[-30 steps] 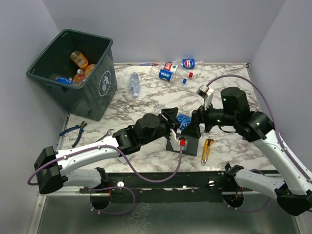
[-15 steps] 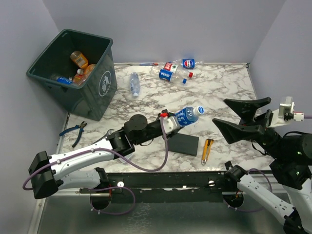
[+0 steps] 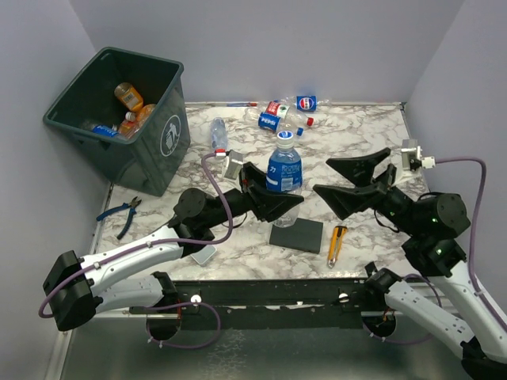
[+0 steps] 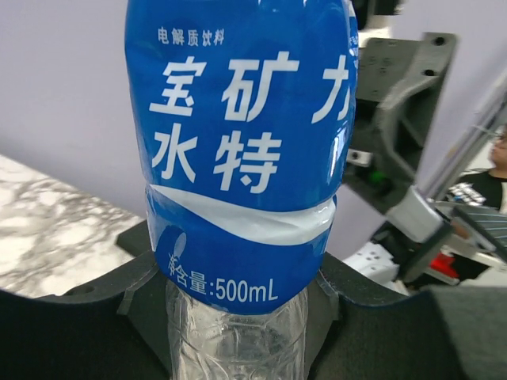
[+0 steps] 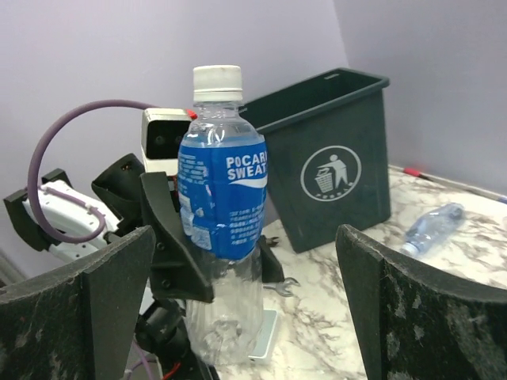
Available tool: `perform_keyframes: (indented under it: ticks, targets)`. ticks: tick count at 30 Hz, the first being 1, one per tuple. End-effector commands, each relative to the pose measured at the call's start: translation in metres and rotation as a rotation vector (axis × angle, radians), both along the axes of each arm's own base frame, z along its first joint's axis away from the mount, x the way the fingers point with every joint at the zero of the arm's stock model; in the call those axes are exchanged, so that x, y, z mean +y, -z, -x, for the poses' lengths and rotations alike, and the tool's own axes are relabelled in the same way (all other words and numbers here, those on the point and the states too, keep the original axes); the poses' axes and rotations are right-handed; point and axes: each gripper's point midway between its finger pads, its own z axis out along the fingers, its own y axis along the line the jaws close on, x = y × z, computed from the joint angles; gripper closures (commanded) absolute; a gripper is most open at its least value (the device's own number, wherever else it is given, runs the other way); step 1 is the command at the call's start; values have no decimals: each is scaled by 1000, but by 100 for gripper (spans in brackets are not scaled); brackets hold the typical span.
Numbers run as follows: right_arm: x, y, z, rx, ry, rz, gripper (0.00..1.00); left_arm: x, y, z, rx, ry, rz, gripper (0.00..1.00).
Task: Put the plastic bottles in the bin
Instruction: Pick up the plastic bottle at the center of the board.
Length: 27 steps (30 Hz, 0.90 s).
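**Left gripper (image 3: 277, 203) clamped on an upright blue-label bottle (image 3: 284, 169); right gripper (image 3: 350, 184) spread wide, holding nothing.**

Left wrist view: the bottle (image 4: 242, 158) fills the frame. Its cap is cut off at the top edge, and its clear lower part sinks between the dark fingers. Top view: the base shows below the gripper, clear of the counter (image 3: 380, 142). The bottle sits at frame centre, just above the black pad (image 3: 296, 235). Its long axis is vertical, with the white cap up, clearest in the right wrist view (image 5: 218, 206). The right gripper stands to its right, apart from it. The bin (image 3: 162, 150) is at upper left, well apart. The orange-tinted bottles inside (image 3: 128, 103) are partly hidden by its walls, so the count is unclear. Loose bottles lie on their sides: a cluster at top centre (image 3: 285, 111), outlines hard to separate, and one clear bottle (image 3: 219, 136) nearer the bin.
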Motion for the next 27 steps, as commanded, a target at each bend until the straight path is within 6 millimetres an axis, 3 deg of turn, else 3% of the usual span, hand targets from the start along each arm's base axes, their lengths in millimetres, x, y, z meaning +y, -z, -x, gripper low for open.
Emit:
perform_keyframes:
  ticks: [1, 7, 13, 20, 27]
  targets:
    - [24, -11, 1, -23, -134, -51, 1, 4, -29, 20, 36, 122, 103, 63]
    - [46, -10, -16, 10, -191, -59, 4, 4, -25, 19, 25, 107, 94, 63]
    - [65, 0, -21, 51, -268, -18, 13, 3, -16, 7, 35, 42, 53, 62]
    - [74, 19, -29, 100, -273, 42, 12, -1, -5, -7, 33, -28, -27, 61]
    - [89, 30, -39, 139, -301, 77, 32, -5, -2, -10, 18, -33, -59, 59]
